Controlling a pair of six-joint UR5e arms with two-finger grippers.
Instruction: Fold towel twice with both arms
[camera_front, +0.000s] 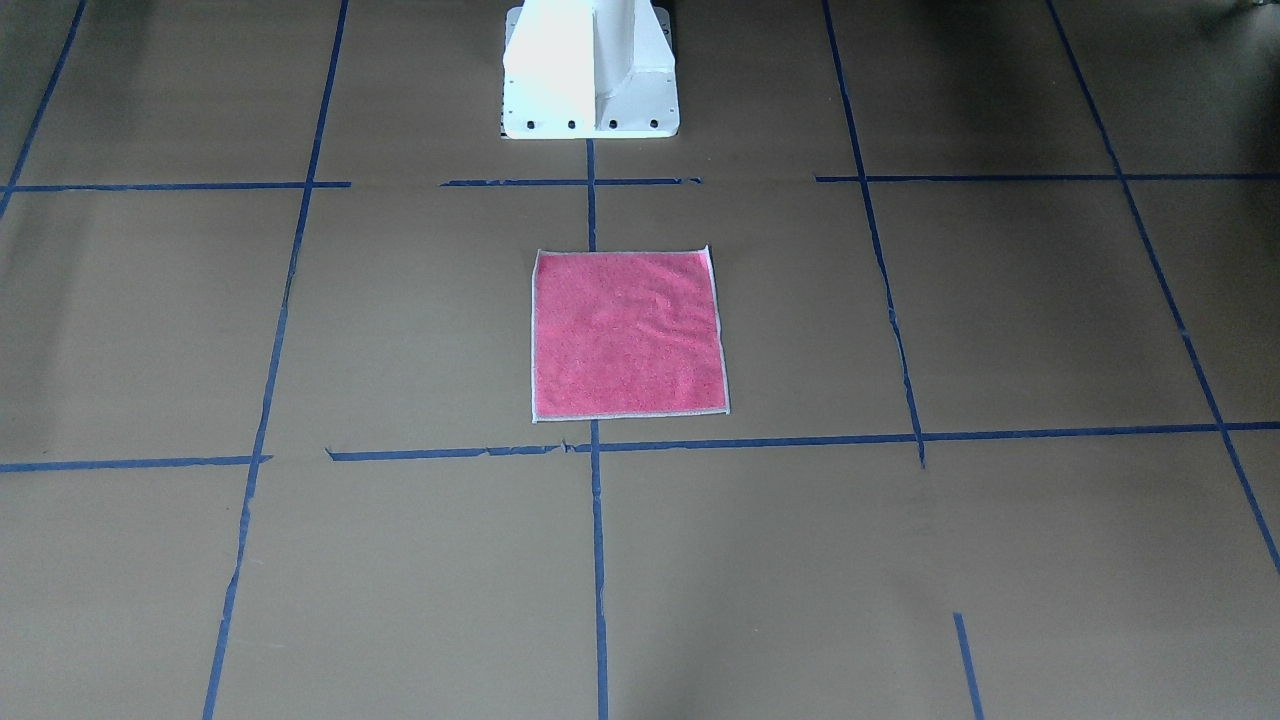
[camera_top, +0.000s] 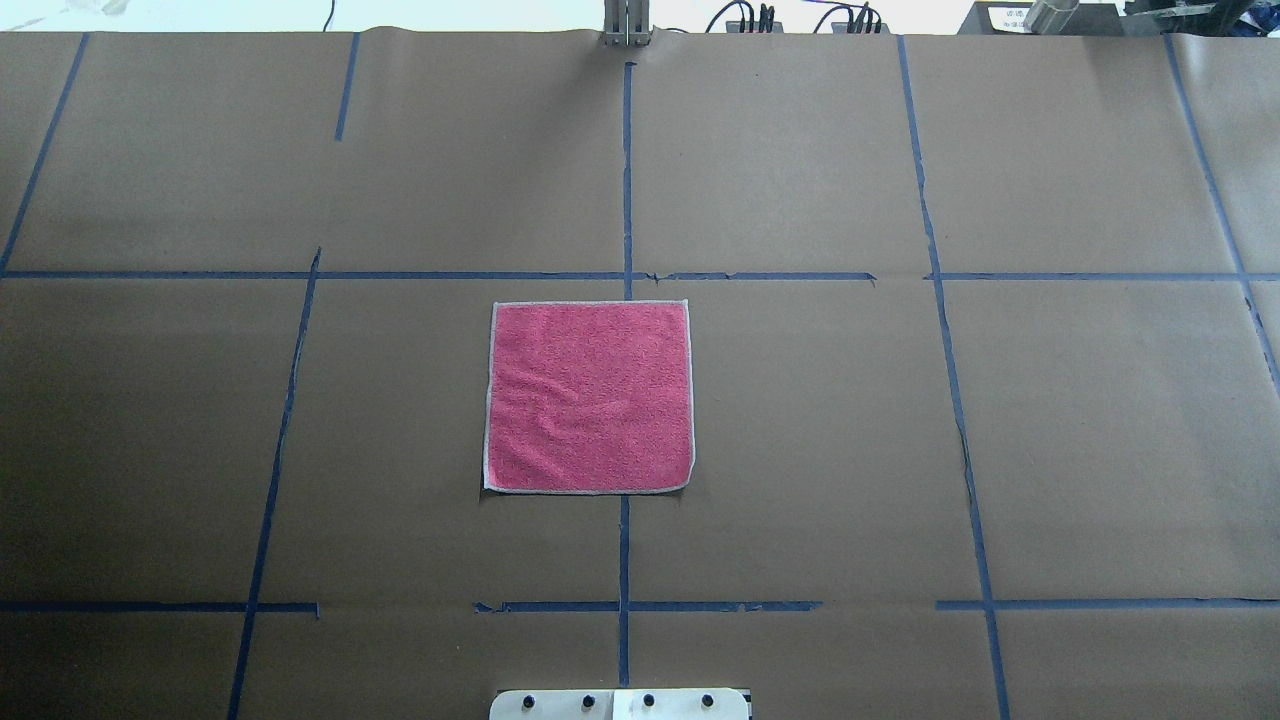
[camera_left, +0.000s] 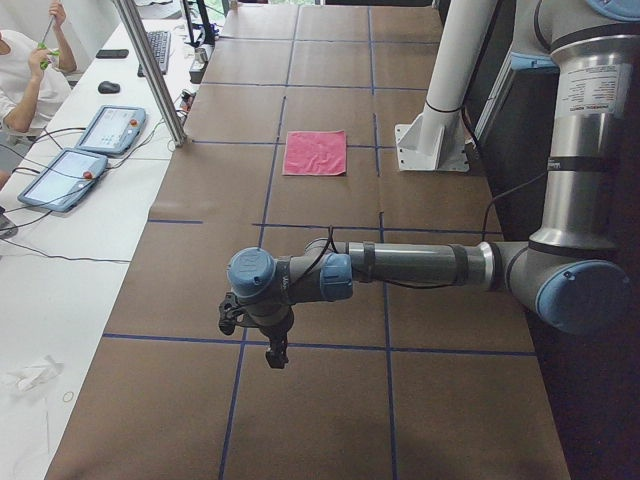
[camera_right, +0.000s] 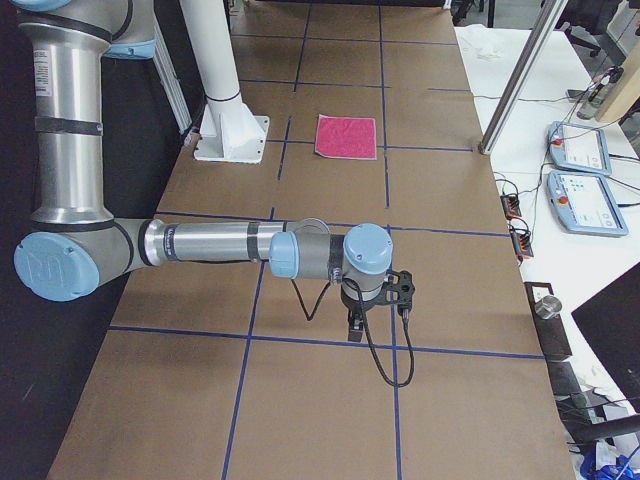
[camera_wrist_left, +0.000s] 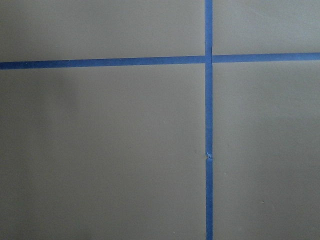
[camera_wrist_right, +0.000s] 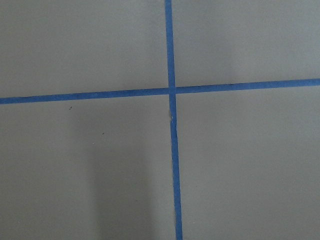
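The towel (camera_front: 628, 335) lies flat and unfolded, pink side up, near the middle of the brown table; it also shows in the overhead view (camera_top: 588, 397) and small in both side views (camera_left: 315, 153) (camera_right: 346, 136). The left arm (camera_left: 420, 265) reaches out over the table's left end, its gripper (camera_left: 277, 355) pointing down, far from the towel. The right arm (camera_right: 215, 245) does the same at the right end, with its gripper (camera_right: 355, 328) pointing down. I cannot tell whether either gripper is open or shut. Both wrist views show only brown paper and blue tape.
The white pedestal base (camera_front: 590, 70) stands just behind the towel. Blue tape lines (camera_top: 625, 180) grid the paper. Beside the table are control tablets (camera_left: 105, 130) (camera_right: 575, 145), a metal post (camera_left: 150, 70) and a seated operator (camera_left: 20, 80).
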